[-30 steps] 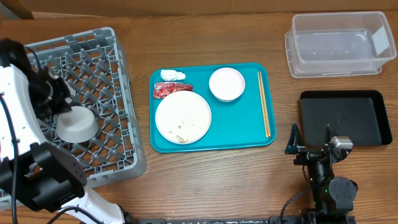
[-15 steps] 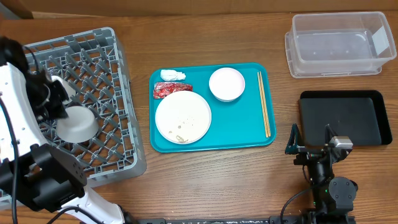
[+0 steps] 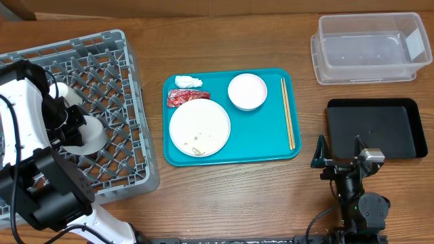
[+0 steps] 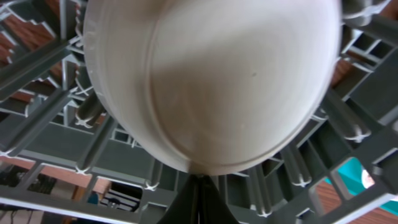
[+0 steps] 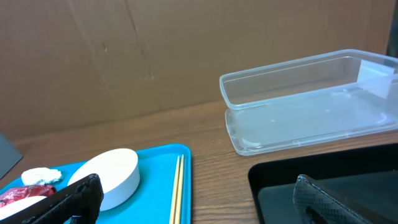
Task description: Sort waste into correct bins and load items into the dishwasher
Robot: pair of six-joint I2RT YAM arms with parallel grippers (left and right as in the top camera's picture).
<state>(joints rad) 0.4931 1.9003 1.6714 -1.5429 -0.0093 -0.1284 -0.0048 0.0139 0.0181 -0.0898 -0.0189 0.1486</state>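
Observation:
My left gripper (image 3: 72, 123) is over the grey dish rack (image 3: 108, 54), shut on the rim of the upturned white bowl (image 3: 88, 137). In the left wrist view the bowl (image 4: 211, 81) fills the frame above the closed fingers (image 4: 199, 193). A small white cup (image 3: 64, 91) shows partly behind the arm. The white plate (image 3: 199, 125) with rice scraps (image 3: 196, 148), white bowl (image 3: 247, 91), chopsticks (image 3: 288, 112), white tissue (image 3: 188, 81) and red wrapper (image 3: 184, 97) lie on the teal tray (image 3: 264, 146). My right gripper (image 3: 338, 148) is open and empty, also seen in the right wrist view (image 5: 199, 208).
The clear tub (image 3: 369, 49) stands at the back right, with the black tray (image 3: 376, 129) in front of it. The right wrist view shows the tub (image 5: 305, 102), black tray (image 5: 280, 186), chopsticks (image 5: 176, 190) and white bowl (image 5: 109, 171).
My left arm has shifted a little toward the front over the rack, with the bowl staying nearly in place. The right arm has not moved.

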